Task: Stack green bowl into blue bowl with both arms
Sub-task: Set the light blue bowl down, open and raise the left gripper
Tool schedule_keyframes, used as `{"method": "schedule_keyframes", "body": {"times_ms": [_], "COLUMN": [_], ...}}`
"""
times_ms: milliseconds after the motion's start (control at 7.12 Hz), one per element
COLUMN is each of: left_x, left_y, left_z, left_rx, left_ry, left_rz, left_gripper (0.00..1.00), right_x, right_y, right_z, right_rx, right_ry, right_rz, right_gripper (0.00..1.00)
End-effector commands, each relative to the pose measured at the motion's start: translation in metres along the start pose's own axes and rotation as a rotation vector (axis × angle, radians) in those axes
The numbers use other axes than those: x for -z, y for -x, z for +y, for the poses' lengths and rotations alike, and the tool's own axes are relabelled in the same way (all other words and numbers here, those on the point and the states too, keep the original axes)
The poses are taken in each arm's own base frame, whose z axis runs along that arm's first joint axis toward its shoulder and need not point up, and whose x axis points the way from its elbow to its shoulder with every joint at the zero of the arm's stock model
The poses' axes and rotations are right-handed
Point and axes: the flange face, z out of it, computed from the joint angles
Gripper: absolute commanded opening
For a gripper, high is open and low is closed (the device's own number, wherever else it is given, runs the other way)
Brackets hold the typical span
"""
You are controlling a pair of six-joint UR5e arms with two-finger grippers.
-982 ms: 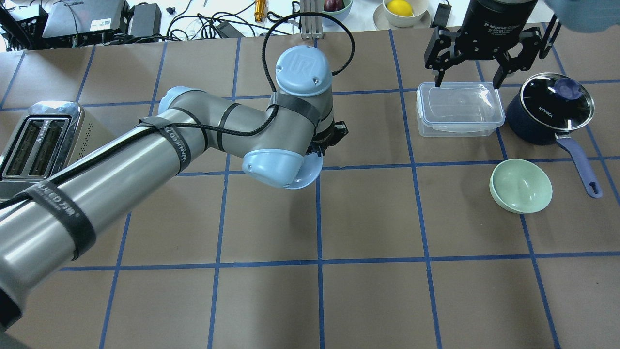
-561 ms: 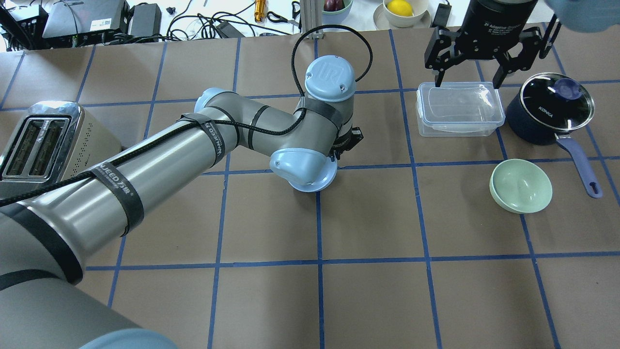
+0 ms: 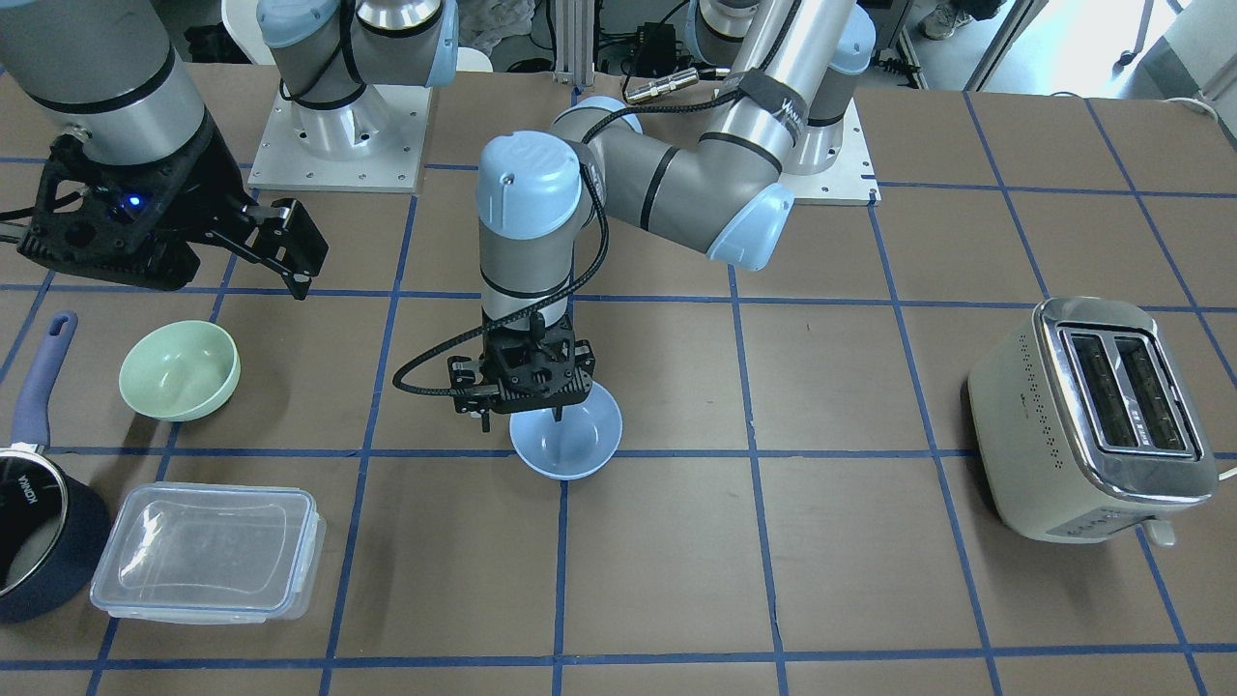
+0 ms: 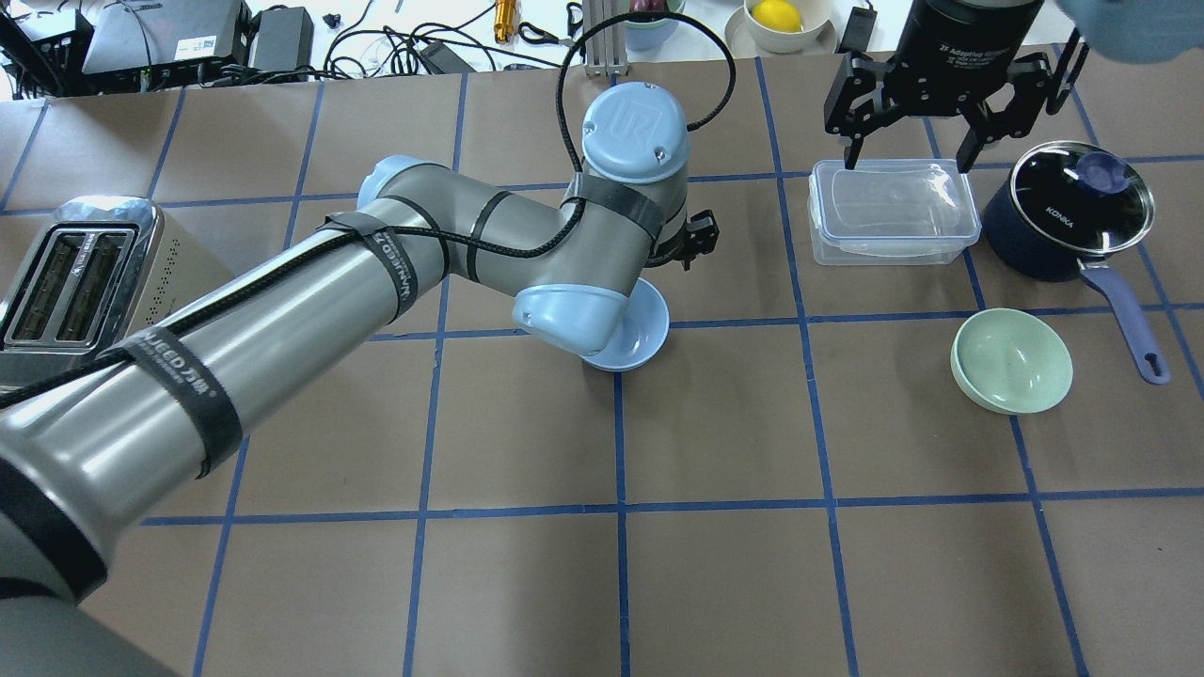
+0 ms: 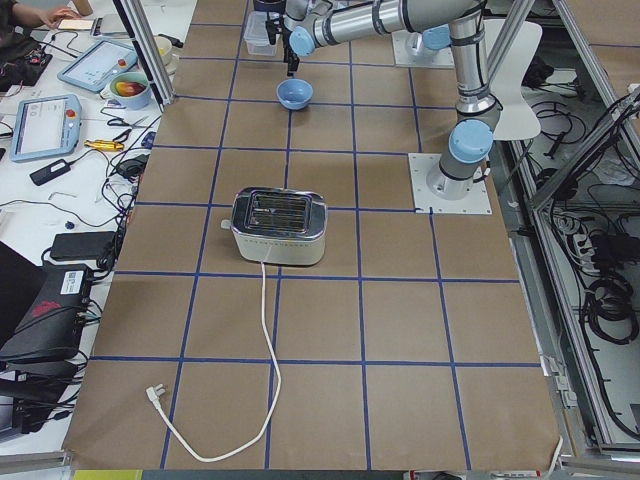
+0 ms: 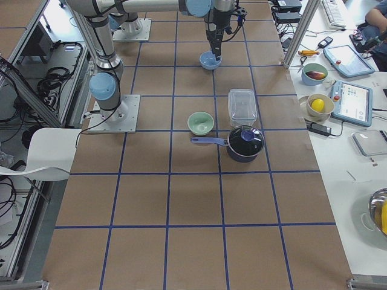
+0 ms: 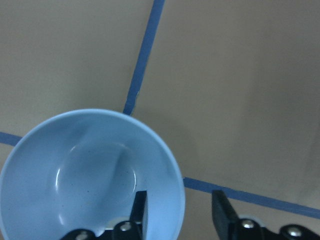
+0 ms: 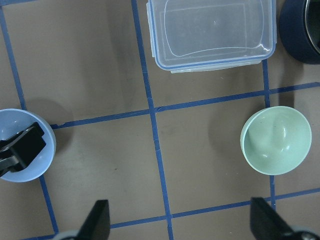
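The green bowl point(image 4: 1011, 361) sits the right way up on the table point(image 4: 715, 583), on the robot's right side. The handle of the dark blue pot point(image 4: 1072, 212) is just beside it. The clear box point(image 4: 894, 212) is near it but not touching.

The blue bowl point(image 3: 566, 440) sits near the middle of the table, where two blue tape lines cross, well apart from the green one. The left gripper point(image 7: 181, 197) is above the blue bowl. Both fingers are above the bowl, clear of the rim, and they do not squeeze it: there is a gap.

The right gripper point(image 4: 910, 150) hangs high over the bare table between the two bowls, its fingers spread wide, holding nothing. A toaster point(image 3: 1092, 416) stands far off on the robot's left side.
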Motion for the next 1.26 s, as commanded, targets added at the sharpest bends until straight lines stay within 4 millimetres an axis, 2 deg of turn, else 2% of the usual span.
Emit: {"method": "schedule_keyframes", "body": {"times_ms": [0, 140, 421, 561, 702, 842, 1123], "left_x": [0.072, 0.111, 0.185, 0.217, 0.240, 0.247, 0.248], "left_y": [0.051, 0.087, 0.178, 0.227, 0.260, 0.265, 0.265], "left_z": [-0.036, -0.049, -0.061, -0.077, -0.076, -0.069, -0.070], "left_rx": [-0.065, -0.154, -0.260, -0.286, -0.323, -0.343, -0.340], "left_ry": [-0.036, 0.002, 0.116, 0.114, 0.121, 0.121, 0.109], "left_rz": [0.007, -0.018, -0.087, -0.094, -0.116, -0.116, -0.105], "left_gripper": [1.00, 1.00, 1.00, 1.00, 1.00, 1.00, 1.00], "right_x": [0.000, 0.000, 0.000, 0.000, 0.000, 0.000, -0.001], "right_y": [0.000, 0.000, 0.000, 0.000, 0.000, 0.000, 0.000], "right_z": [0.000, 0.000, 0.000, 0.000, 0.000, 0.000, 0.000], "right_rx": [0.000, 0.000, 0.000, 0.000, 0.000, 0.000, 0.000], "right_ry": [0.000, 0.000, 0.000, 0.000, 0.000, 0.000, 0.001], "right_rz": [0.000, 0.000, 0.000, 0.000, 0.001, 0.000, 0.000], "right_gripper": [1.00, 1.00, 1.00, 1.00, 1.00, 1.00, 1.00]}}
